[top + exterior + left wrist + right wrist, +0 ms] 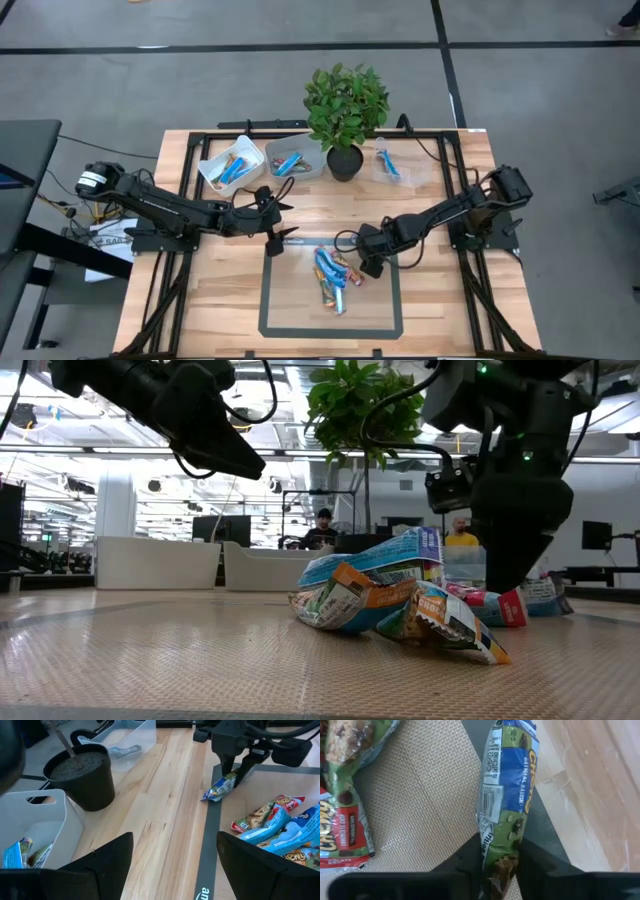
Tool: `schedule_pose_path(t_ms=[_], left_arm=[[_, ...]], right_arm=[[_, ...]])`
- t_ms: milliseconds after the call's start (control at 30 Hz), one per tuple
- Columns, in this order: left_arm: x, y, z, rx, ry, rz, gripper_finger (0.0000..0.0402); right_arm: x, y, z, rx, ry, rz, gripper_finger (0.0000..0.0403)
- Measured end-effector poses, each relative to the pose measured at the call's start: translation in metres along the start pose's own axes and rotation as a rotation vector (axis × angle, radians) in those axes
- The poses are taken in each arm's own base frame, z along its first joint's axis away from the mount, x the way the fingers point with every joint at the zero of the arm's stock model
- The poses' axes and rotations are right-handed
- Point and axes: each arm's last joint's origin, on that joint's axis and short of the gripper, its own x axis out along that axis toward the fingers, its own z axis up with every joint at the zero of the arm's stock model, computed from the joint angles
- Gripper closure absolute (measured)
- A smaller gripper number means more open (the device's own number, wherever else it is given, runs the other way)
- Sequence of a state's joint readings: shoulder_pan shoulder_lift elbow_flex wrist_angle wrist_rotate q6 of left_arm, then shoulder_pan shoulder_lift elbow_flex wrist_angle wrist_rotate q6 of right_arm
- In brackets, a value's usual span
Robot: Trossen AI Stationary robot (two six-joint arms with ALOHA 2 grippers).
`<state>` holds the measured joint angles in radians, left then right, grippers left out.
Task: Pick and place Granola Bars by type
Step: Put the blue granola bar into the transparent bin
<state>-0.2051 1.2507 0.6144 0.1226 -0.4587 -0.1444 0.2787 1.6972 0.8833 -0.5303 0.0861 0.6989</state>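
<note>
Sitting along the far side of the wooden table [200,300] are three plastic tubs. One white tub [231,163] holds a few bars with blue and orange wrappers. A clear tub [293,160] next to it holds blue bars. A potted plant [345,110] stands between that one and a third tub [400,165], which holds one blue bar. How many bars are in each tub is hard to count from above.

A pile of granola bars [333,277] lies on the tan mat [300,310] with the dark border, near the front of the table. In the low view the bars cover each other, so some are partly hidden.

The right gripper [372,266] is down at the mat's right edge, just beside the pile. Its fingers are pinched on the end of one blue and green bar [506,800], which lies across the mat's dark border. The bottom of that bar is tucked between the fingers and cannot be seen.

The left gripper [276,213] hangs over the bare wood, near the mat's far left corner, with its fingers spread wide and nothing in them
</note>
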Motion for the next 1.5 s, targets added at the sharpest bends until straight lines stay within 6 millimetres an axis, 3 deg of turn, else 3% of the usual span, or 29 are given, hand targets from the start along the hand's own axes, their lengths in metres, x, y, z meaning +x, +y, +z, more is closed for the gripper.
schedule_pose_path(t_ms=[167,433,633,800,1033,1200,1500], left_arm=[[0.000,0.000,0.000,0.001,0.003,0.000,0.0123],[0.000,0.000,-0.002,0.009,0.018,0.000,0.0123],[0.000,0.000,-0.003,0.013,0.028,-0.005,0.0123],[0.000,0.000,-0.004,0.018,0.038,-0.003,0.0123],[0.000,0.001,-0.005,0.025,0.053,0.002,0.0123],[0.000,0.001,-0.006,0.027,0.055,0.005,0.0123],[0.000,0.001,-0.006,0.029,0.059,0.006,0.0123]], right_arm=[[-0.012,0.000,0.004,0.021,-0.098,0.000,0.0352],[-0.052,-0.010,0.015,0.096,-0.391,-0.113,0.0358],[-0.084,-0.040,0.020,0.195,-0.533,-0.261,0.0359],[-0.099,-0.080,0.021,0.243,-0.500,-0.443,0.0358],[-0.100,-0.136,0.031,0.299,-0.370,-0.603,0.0359],[-0.093,-0.168,0.037,0.304,-0.261,-0.627,0.0358],[-0.077,-0.204,0.041,0.313,-0.116,-0.621,0.0352]])
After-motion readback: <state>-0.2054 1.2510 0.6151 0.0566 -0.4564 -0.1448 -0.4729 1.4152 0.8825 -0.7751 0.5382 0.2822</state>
